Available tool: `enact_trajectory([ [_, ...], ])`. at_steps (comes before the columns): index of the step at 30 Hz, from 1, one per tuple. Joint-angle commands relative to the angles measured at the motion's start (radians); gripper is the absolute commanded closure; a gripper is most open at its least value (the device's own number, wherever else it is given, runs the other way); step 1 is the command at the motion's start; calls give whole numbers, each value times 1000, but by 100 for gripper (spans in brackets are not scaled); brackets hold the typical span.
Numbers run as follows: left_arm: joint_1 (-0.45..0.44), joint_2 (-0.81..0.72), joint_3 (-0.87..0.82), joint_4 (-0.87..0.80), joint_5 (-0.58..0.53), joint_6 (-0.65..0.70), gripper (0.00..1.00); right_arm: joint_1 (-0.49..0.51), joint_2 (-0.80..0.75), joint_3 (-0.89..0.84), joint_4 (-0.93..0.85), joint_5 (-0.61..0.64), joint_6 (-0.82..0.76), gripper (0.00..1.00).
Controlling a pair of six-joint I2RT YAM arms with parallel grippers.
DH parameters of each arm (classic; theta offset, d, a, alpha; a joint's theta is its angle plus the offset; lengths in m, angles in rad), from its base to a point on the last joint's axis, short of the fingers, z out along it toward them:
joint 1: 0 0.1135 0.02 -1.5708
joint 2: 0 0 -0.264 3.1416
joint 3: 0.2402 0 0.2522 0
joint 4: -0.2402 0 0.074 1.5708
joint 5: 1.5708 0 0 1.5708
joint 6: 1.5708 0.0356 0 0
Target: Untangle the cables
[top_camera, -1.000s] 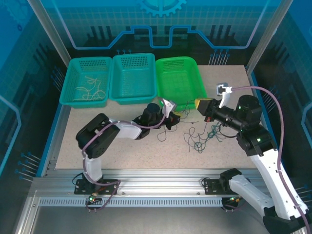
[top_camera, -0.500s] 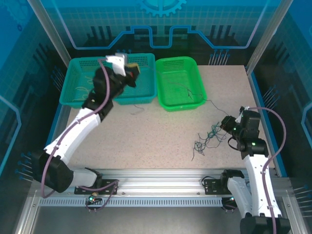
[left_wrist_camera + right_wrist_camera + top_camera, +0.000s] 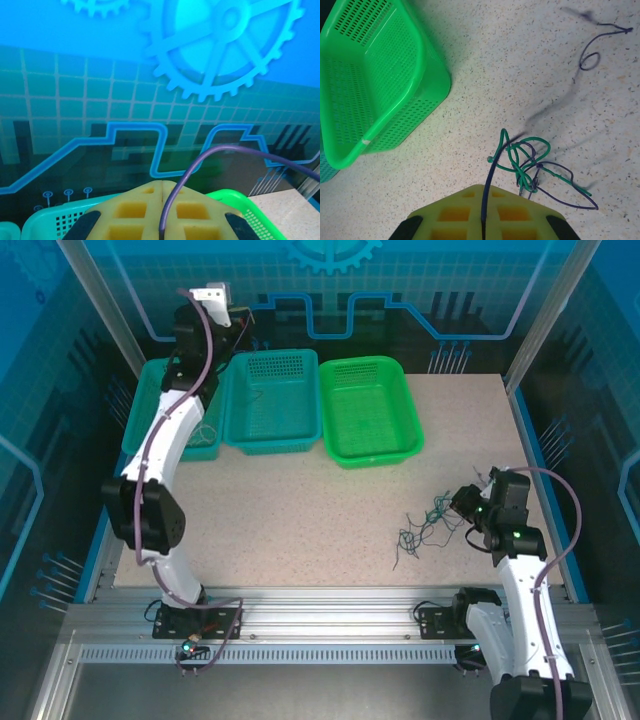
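Clump of cables (image 3: 425,525): green and purplish strands, found on the right part of the speckled tabletop (image 3: 300,510), well apart from the green basket (image 3: 370,410). Its long axis is laid diagonally, near-left to far-right, and its far-right end is met by the right gripper (image 3: 463,502). In the right wrist view the yellow pads (image 3: 455,212) are seen pressed together on a dark cable (image 3: 491,172), which is carried up from their seam into the green-and-purple knot just ahead. A loose purplish strand (image 3: 592,57) with a small loop is laid apart beyond it. Left gripper (image 3: 162,197): held high before the blue back wall and clamped on a purple cable (image 3: 225,147), which is arched upward and off to the right.
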Motion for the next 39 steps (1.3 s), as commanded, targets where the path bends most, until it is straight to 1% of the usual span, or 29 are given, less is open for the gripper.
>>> enact_trajectory([
  [1,6,49,60,15,35,-21,100,-16,-5,-23,25,-68,17,100],
  [4,7,100,48,53,45,-19,100,-16,7,-12,49,-109,9,100],
  [7,4,148,25,77,59,-48,100,-16,21,13,50,-130,-10,100],
  [8,3,162,17,70,59,-55,98,-15,25,25,49,-144,-17,100],
  [12,-6,174,-53,52,42,-85,51,-13,24,85,54,-205,-27,100],
  [15,-22,120,-128,77,54,-91,30,0,20,146,72,-247,-38,100],
  [17,-39,72,-162,70,66,-80,22,19,27,194,88,-281,-56,100],
  [20,-74,-19,-221,76,100,-53,17,63,56,277,100,-329,-96,100],
  [23,-121,-122,-292,109,193,-41,12,129,95,349,109,-352,-127,100],
  [24,-144,-162,-324,128,233,-33,11,149,107,370,114,-357,-132,100],
  [26,-197,-234,-392,155,274,0,7,183,130,405,122,-347,-123,100],
  [30,-316,-364,-529,176,360,86,2,209,173,448,131,-311,-57,100],
  [32,-378,-421,-596,163,346,138,1,214,193,464,141,-310,-30,100],
  [34,-410,-455,-642,151,278,150,1,224,205,474,152,-310,-23,100],
  [37,-410,-459,-655,85,127,138,2,245,213,484,153,-305,-33,100],
  [38,-409,-458,-647,63,107,139,2,250,216,487,146,-302,-39,100],
  [39,-410,-460,-643,59,126,137,2,252,217,490,139,-301,-42,100],
])
